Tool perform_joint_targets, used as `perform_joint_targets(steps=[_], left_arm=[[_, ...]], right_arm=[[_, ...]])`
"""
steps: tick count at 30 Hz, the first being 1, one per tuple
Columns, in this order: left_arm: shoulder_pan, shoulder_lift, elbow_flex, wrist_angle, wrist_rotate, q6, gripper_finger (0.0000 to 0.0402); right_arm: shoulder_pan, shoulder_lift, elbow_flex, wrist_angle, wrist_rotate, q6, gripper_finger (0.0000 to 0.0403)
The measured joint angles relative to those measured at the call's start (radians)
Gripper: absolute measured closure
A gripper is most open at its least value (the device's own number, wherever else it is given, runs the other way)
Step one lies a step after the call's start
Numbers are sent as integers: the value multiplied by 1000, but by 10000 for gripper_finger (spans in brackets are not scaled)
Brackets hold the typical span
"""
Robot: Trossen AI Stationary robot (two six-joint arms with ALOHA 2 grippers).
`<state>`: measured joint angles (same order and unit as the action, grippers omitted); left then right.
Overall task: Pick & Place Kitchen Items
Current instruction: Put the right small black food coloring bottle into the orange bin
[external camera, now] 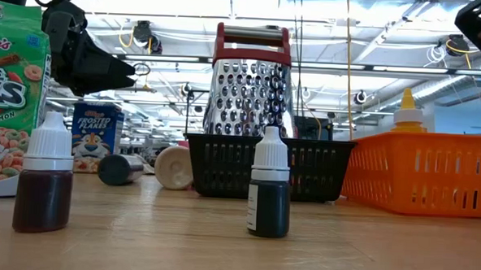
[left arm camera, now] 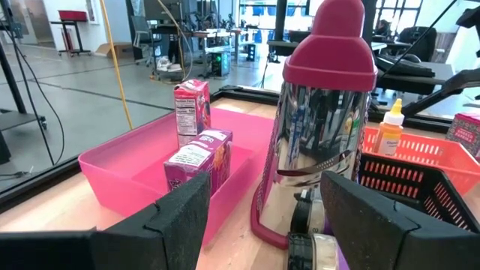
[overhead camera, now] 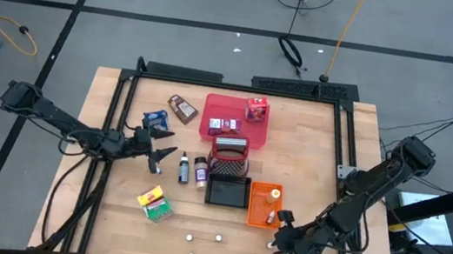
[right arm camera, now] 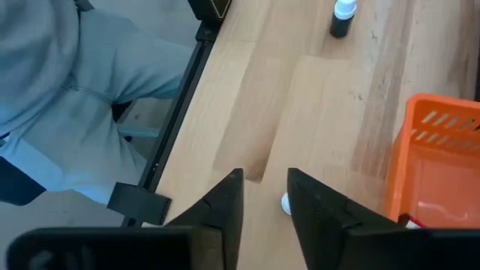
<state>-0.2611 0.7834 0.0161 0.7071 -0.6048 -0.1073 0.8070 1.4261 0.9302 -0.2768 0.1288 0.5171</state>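
On the table, a Frosted Flakes box [external camera: 91,137]; both arms' fingers parted, empty.

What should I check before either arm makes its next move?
1. Left pincer open and empty: ok, jaws wide apart with nothing between them.
2. Two dark bottles in front of the left pincer standing upright: not ok, they lie on their sides.
3. Right pincer lined up on the small white piece: ok, it shows just past the narrow gap between the jaws.
4. White piece gripped: no; it looks to be lying on the table.
5. Right pincer clear of the orange bin: ok, bare wood between them.
6. Surroundings clear: not ok, a person in grey sits just beyond the table's edge by the right arm.
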Motion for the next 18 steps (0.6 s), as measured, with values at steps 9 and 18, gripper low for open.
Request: perform_joint_targets(steps=[9, 18], left_arm=[[0, 0, 0, 0, 0, 0, 146], [0, 0, 0, 0, 0, -2, 146]], right_arm=[[-1, 0, -14, 5, 0, -3, 261], [-3, 0, -60, 21, 1, 26, 265]])
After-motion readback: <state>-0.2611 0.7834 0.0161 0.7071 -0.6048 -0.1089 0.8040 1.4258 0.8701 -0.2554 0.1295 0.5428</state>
